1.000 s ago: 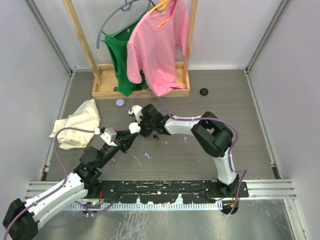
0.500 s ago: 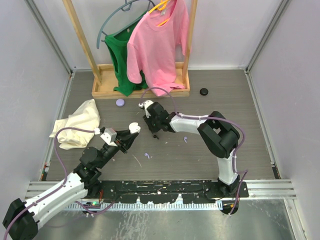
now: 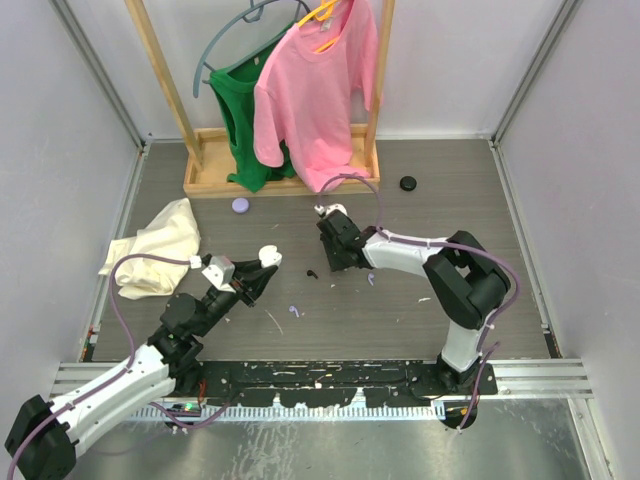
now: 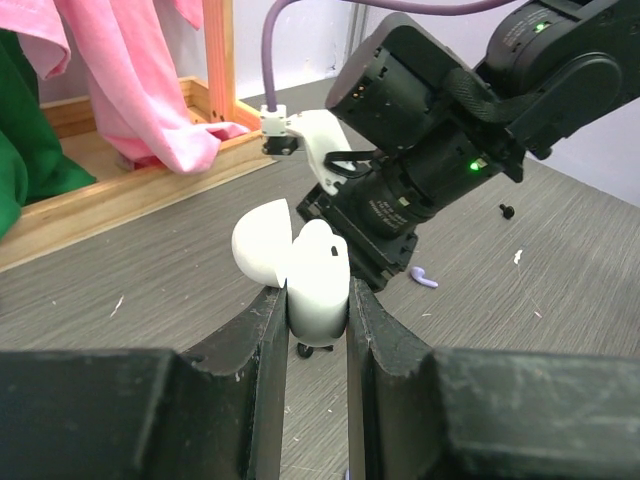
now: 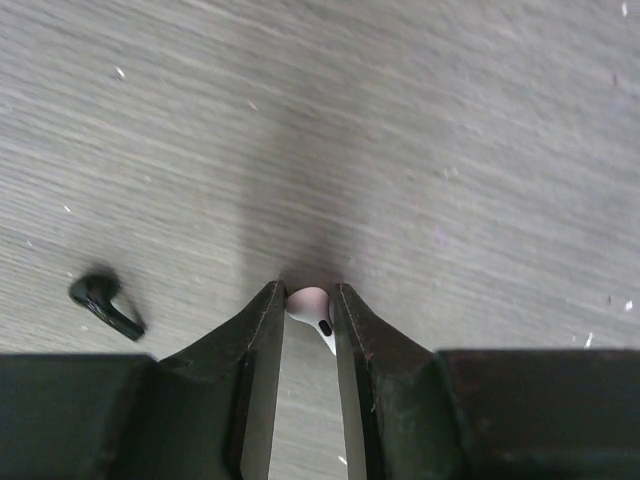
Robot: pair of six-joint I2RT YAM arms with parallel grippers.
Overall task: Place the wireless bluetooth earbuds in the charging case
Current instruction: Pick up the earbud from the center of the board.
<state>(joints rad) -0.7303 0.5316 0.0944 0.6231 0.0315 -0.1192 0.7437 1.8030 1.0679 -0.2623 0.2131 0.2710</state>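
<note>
My left gripper (image 3: 257, 272) is shut on a white charging case (image 3: 266, 258) and holds it above the floor with its lid open. In the left wrist view the case (image 4: 318, 282) sits between the fingers, lid (image 4: 260, 245) tipped back to the left. My right gripper (image 3: 337, 264) is to the right of the case, low over the floor, and is shut on a white earbud (image 5: 312, 308). A black earbud (image 3: 312, 273) lies on the floor between the grippers; it also shows in the right wrist view (image 5: 105, 300). Lilac earbuds lie at the right (image 3: 370, 279) and nearer (image 3: 295, 311).
A wooden rack (image 3: 280, 170) with a green and a pink shirt stands at the back. A cream cloth (image 3: 155, 250) lies at the left. A lilac round case (image 3: 240, 205) and a black round case (image 3: 407, 183) lie on the floor farther back.
My right gripper has moved right, away from the case, and now sits low over the floor. My left gripper with the case has stayed put.
</note>
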